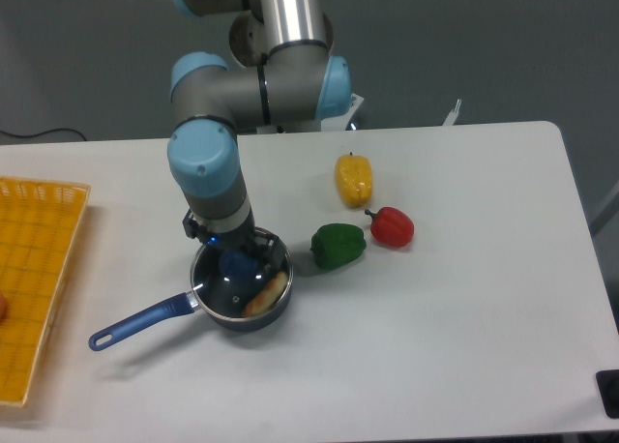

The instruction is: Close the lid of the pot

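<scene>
Pot (242, 293): left of centre, blue handle pointing lower left.
Pot lid (232, 286): sits on the pot.
Gripper (236, 259): directly above the lid's knob; whether spread or pinching, cannot tell.
Peppers: green pepper (338, 246) right of the pot.

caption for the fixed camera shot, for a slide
End effector at the lid on the pot, three peppers beside it.

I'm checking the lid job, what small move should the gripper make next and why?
Probably open if need be and lift straight up: the pot lid already appears to sit on the pot, with the gripper at its knob. Whether it has let go is unclear.
</scene>
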Controlling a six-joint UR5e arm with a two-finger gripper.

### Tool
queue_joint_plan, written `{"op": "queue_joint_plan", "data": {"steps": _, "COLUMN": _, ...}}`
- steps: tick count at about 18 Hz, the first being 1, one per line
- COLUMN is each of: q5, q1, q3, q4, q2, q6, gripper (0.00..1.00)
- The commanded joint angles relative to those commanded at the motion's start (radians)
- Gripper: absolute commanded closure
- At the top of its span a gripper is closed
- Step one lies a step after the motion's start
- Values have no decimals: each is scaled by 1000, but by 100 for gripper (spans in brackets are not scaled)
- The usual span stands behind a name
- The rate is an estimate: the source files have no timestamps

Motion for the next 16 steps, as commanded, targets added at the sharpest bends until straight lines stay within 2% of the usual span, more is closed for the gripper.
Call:
{"op": "queue_joint_plan", "data": {"steps": 5, "q5": -2, "q1": 38, "q3": 14, "q4": -2, "q2": 21, "q6": 26, "gripper": 0}}
{"op": "queue_joint_plan", "data": {"steps": 11, "q5": 0, "q1": 156, "q3": 17, "q4": -18, "q2": 74, "q6": 172, "gripper": 0}}
{"op": "queue_joint_plan", "data": {"steps": 16, "q5": 0, "q1": 297, "q3": 8, "q4": -109, "q2": 117, "q6": 391, "gripper": 0}}
